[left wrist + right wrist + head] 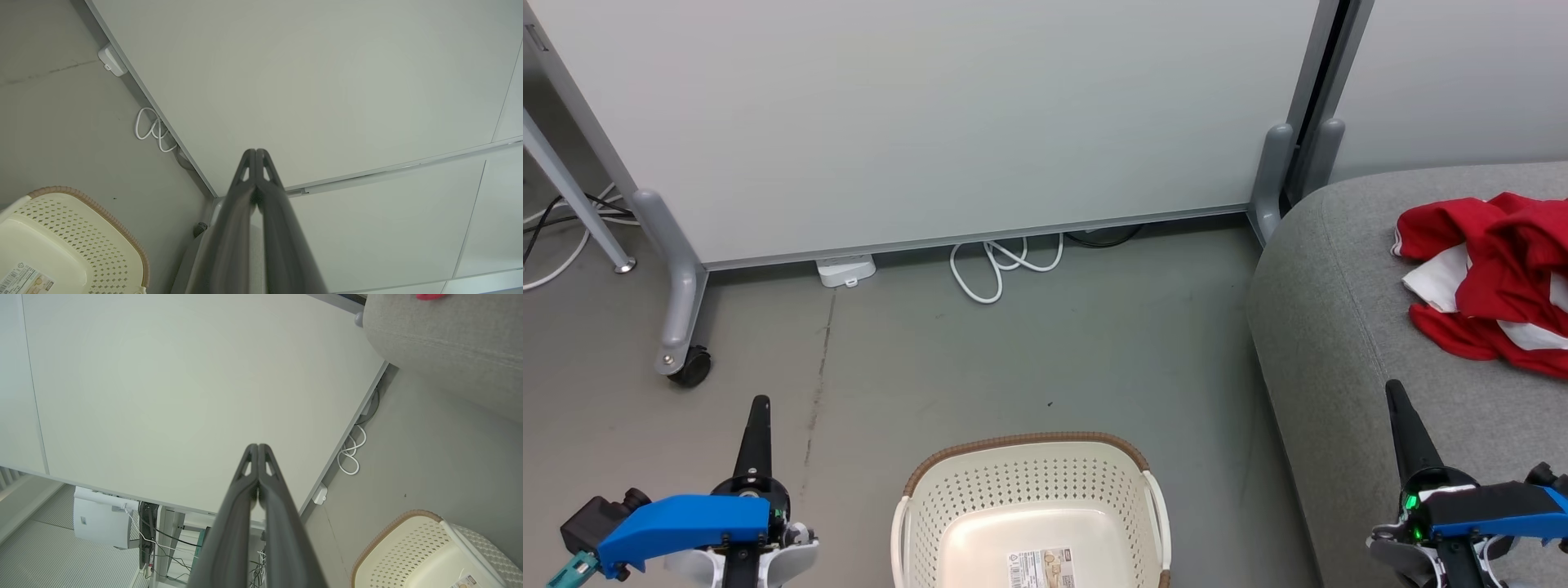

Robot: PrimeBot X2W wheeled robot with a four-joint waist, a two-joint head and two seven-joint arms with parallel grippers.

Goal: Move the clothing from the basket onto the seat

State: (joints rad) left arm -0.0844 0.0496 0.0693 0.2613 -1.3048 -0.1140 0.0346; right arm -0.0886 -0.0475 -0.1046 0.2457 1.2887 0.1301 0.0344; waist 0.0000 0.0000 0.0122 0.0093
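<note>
clothing sits crumpled near the seat corner (soft, light, pinch a raised fold); basket empty, left gripper and right gripper jaws closed on nothing.

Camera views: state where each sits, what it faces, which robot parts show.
Head view: from the head, down at cream perforated plastic basket and light grey fabric sofa; left gripper, right gripper low.
Left wrist: along left gripper toward white partition panel.
Right wrist: along right gripper toward that panel.
Shared: all show the basket.
</note>
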